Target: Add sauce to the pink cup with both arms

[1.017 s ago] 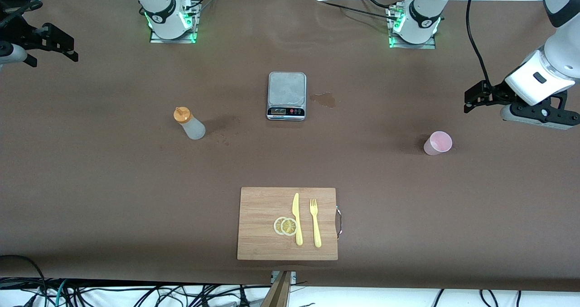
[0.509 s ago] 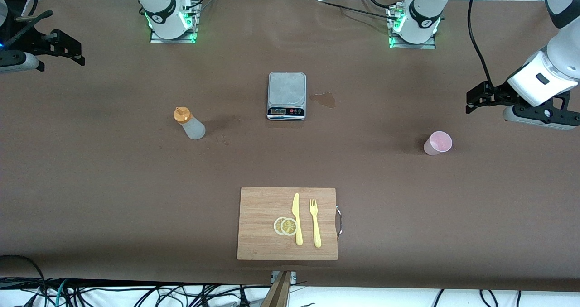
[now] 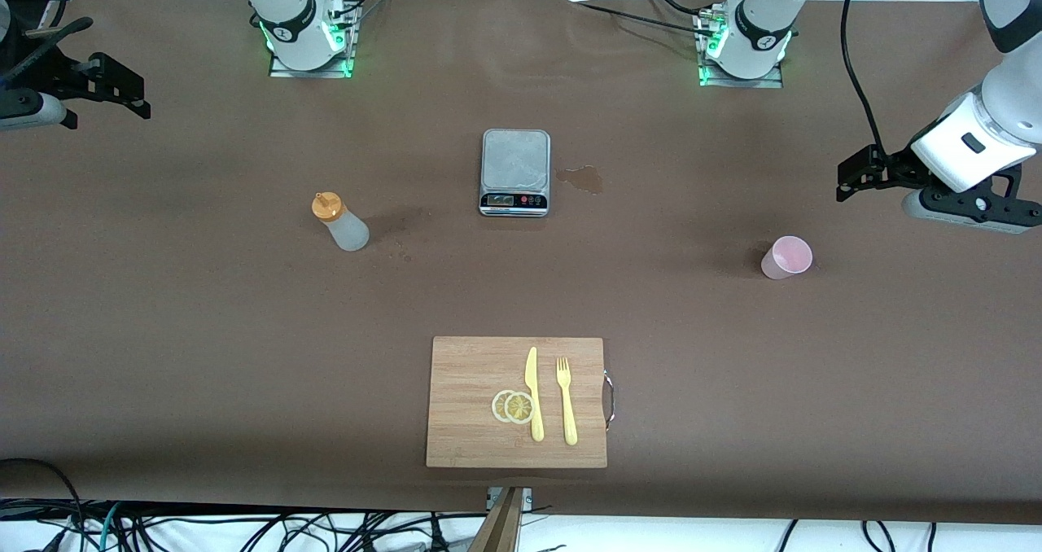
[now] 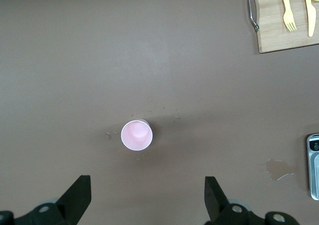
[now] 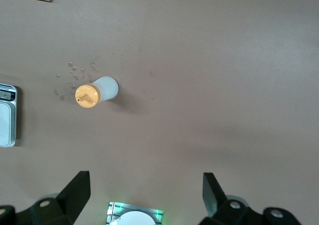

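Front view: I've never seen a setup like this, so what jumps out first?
Probably the wooden cutting board nearest the camera, carrying a yellow knife, fork and lemon slices. Farther back stand a sauce bottle toward the right arm's end, a grey scale mid-table, and a pink cup toward the left arm's end.

- The right end effector (image 5: 144, 195) hangs over the bare brown table (image 5: 224, 60), fingers (image 5: 75, 192) spread wide with nothing between them.
- The sauce (image 5: 95, 91) stands upright, small droplets (image 5: 79, 68) beside it.
- A grey scale (image 5: 7, 115) shows partly at the edge.
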Controlling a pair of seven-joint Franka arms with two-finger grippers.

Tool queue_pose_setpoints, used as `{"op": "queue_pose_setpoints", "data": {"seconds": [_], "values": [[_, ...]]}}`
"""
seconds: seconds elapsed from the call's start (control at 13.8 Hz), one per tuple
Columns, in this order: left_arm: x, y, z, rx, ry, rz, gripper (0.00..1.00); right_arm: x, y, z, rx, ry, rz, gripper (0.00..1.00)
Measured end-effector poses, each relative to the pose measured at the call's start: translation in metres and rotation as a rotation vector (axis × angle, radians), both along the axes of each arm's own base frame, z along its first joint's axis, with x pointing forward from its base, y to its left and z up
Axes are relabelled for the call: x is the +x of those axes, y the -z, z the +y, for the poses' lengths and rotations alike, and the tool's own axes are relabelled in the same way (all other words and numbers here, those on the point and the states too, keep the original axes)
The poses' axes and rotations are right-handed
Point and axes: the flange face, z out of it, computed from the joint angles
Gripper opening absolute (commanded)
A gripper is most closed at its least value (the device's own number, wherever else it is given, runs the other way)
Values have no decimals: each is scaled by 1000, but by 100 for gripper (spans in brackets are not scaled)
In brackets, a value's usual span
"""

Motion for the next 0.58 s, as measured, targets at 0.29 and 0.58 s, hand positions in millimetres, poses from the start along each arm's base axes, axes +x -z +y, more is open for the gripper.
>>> {"op": "queue_pose_setpoints", "data": {"seconds": [0.29, 0.58], "values": [[1, 3, 0, 0, 1, 7, 100, 0, 0, 0, 0, 0, -4, 100], [3, 10, 0, 1, 1, 25, 100, 1, 0, 0, 0, 0, -6, 100]]}}
